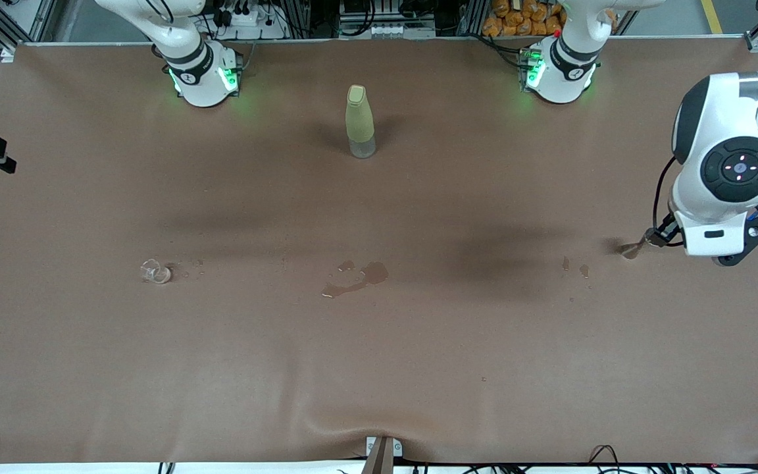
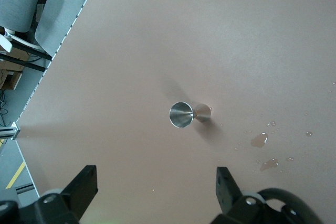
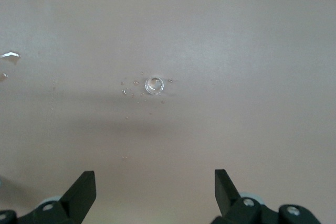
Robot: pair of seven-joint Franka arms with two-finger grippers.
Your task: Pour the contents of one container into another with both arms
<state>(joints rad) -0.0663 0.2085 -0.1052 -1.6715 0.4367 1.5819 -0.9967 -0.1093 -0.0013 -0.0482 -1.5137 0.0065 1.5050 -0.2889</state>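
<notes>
A small metal measuring cup (image 2: 182,115) (image 1: 632,249) sits on the brown table at the left arm's end, also seen beside the left arm's hand. My left gripper (image 2: 156,182) hangs above the table short of the cup, open and empty. A small clear glass (image 3: 154,84) stands at the right arm's end (image 1: 155,271), with droplets around it. My right gripper (image 3: 155,184) hovers high over the table near it, open and empty. A tall yellowish bottle (image 1: 360,122) with a cap stands between the two arm bases.
A puddle (image 1: 356,276) lies mid-table, nearer the front camera than the bottle. A few drops (image 1: 576,266) lie beside the metal cup, also in the left wrist view (image 2: 259,140). The table edge and grey chairs (image 2: 31,3) are past the left arm's end.
</notes>
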